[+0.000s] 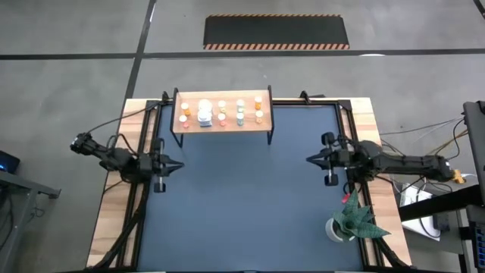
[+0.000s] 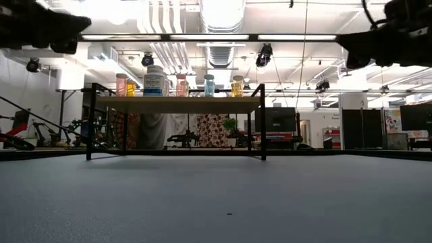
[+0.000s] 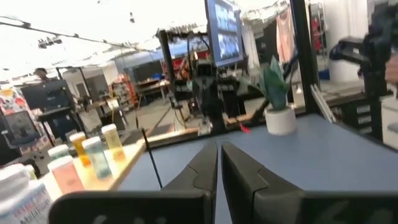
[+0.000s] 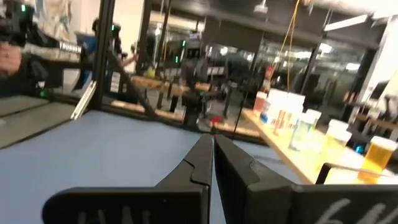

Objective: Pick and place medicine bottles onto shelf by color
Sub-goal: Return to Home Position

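— Ten or so small white-capped medicine bottles (image 1: 222,112), where?
— On the light wooden, black-legged shelf (image 1: 193,126). Labels unreadable.
— Claws?
— Fingers together, empty: left gripper (image 1: 176,165) and right gripper (image 1: 310,159) hover over the dark mat (image 1: 242,212), well apart.

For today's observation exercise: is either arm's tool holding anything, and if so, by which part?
Nothing is held. The left tool and the right tool are both shut and empty; the medicine bottles stand on the shelf.

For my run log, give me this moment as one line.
medicine bottles: on shelf | left gripper: shut, empty, over mat, left side | right gripper: shut, empty, over mat, right side
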`<state>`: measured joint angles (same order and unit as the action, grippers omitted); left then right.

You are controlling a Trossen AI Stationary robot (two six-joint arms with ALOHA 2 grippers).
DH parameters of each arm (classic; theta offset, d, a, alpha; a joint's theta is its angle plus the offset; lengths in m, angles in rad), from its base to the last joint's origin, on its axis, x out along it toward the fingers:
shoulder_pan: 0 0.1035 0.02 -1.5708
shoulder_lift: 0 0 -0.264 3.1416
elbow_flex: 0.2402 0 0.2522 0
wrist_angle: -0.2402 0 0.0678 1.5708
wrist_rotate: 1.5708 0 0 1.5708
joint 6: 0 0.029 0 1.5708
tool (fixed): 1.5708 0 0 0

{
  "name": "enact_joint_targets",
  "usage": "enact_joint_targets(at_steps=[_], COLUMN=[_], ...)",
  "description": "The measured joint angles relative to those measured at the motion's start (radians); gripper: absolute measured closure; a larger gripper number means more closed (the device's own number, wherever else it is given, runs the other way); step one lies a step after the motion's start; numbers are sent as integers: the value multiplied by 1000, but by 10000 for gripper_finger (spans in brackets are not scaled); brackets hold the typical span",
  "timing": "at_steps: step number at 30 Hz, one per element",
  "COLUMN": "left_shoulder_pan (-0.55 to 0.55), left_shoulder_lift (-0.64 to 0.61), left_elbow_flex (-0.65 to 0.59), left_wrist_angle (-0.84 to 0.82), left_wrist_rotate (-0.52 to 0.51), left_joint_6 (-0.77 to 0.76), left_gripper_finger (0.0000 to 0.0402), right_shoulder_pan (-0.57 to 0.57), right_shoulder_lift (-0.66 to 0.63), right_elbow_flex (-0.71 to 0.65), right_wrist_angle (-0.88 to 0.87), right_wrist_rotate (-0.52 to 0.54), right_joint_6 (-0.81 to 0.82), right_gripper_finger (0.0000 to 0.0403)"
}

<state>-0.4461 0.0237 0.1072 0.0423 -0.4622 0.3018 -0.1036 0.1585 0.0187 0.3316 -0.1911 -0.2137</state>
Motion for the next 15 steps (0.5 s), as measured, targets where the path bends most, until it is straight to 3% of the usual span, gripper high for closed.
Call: enact_joint_targets(at_steps=[9,15], left_shoulder_pan=[0,0], left_shoulder_lift=[9,2], left_elbow_flex=[-54,-91], left_wrist_angle=[11,19], left_wrist_rotate=[12,15], left_joint_6=[-7,-6], left_gripper_finger=[398,398], right_shoulder_pan=[0,0], right_shoulder_lift=[-159,-158], right_elbow_flex=[-7,-7], right_wrist_angle=[-95,-88], right_wrist_rotate=[-1,-12], right_joint_6=[-31,-34], right_gripper_finger=[394,394])
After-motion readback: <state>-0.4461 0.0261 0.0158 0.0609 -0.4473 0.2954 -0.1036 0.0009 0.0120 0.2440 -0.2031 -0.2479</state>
